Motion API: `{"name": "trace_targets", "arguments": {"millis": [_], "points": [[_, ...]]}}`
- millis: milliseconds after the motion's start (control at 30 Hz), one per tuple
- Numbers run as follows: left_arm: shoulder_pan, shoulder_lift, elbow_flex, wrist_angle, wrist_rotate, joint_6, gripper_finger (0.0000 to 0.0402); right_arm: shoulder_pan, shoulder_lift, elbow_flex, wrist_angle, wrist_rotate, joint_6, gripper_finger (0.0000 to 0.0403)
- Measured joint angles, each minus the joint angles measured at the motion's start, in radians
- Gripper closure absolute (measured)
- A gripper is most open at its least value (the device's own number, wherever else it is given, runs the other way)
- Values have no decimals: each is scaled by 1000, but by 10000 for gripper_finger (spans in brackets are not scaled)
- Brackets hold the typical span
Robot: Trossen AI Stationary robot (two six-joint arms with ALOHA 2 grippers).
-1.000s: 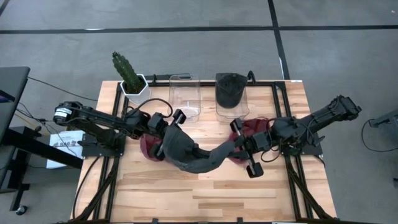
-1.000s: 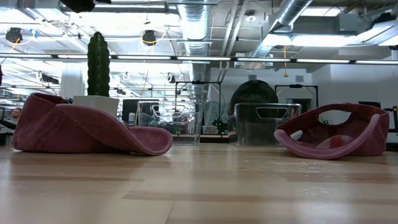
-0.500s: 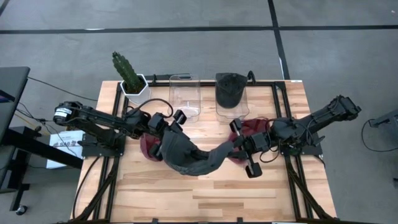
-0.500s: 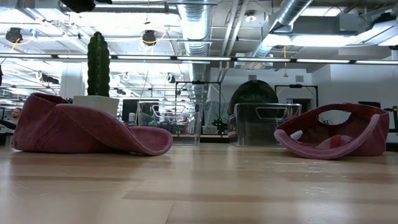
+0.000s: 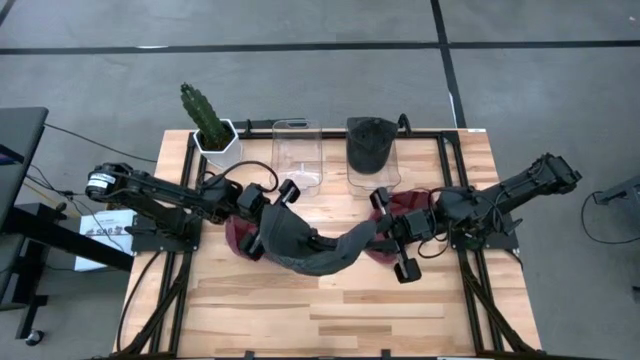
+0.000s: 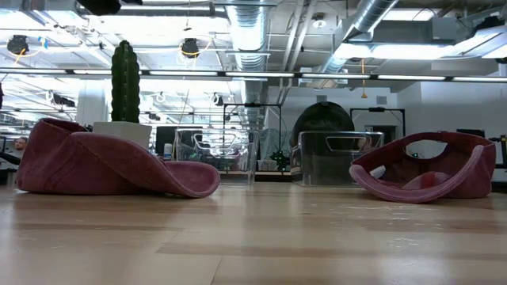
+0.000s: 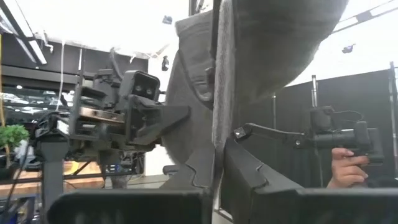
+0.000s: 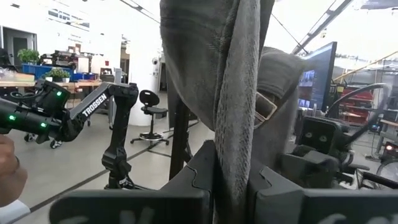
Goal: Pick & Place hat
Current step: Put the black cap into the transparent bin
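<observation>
Grey hat: a dark grey hat [image 5: 315, 250] is stretched between the two grippers, sagging in a curve at the centre of the high view, lifted off the wooden table [image 5: 330, 315]
Left gripper: the left gripper [image 5: 268, 222] sits left of centre in the high view, fingers pinched tight on the left end of the grey hat; in the left wrist view the cloth [image 7: 249, 56] runs up from between the closed fingers [image 7: 196, 174]
Right gripper: the right gripper [image 5: 385, 232] sits right of centre in the high view, fingers clamped on the right end of the same hat; in the right wrist view the grey fabric [image 8: 217, 68] hangs in folds squeezed between its fingers [image 8: 199, 174]
Maroon hats: one maroon hat [image 6: 103, 166] lies at the left of the low view, another [image 6: 428, 168] upturned at the right; from above each shows partly under an arm
Containers: two clear bins stand at the upper middle of the high view, the left bin [image 5: 297, 150] clear through, the right bin [image 5: 373, 150] holding a dark hat
Cactus: a potted cactus [image 5: 208, 120] stands at the table's upper left corner in the high view
Person: a hand [image 8: 9, 168] shows at the left edge of the right wrist view
</observation>
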Motion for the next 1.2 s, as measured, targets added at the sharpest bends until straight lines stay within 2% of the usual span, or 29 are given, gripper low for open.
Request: {"name": "trace_targets", "arguments": {"millis": [200, 300, 467, 633, 800, 967, 1200], "points": [[0, 0, 0, -2, -5, -10, 388, 1, 0, 1, -25, -1, -15, 383], [0, 0, 0, -2, -9, -25, 389, 1, 0, 1, -36, 3, -13, 369], [0, 2, 0, -14, -31, -31, 390, -4, 5, 0, -77, 32, 4, 310], [1, 1, 0, -15, -35, -47, 390, -3, 4, 0, -140, 120, 7, 237], [1, -20, 0, -40, -36, -64, 390, -10, -12, 0, -194, 131, 7, 190], [1, -89, 0, -148, -39, -49, 390, -6, -46, 0, -259, 128, 37, 177], [-2, -210, -1, -392, -61, -45, 390, 23, -123, 0, -365, 143, 53, 183]]}}
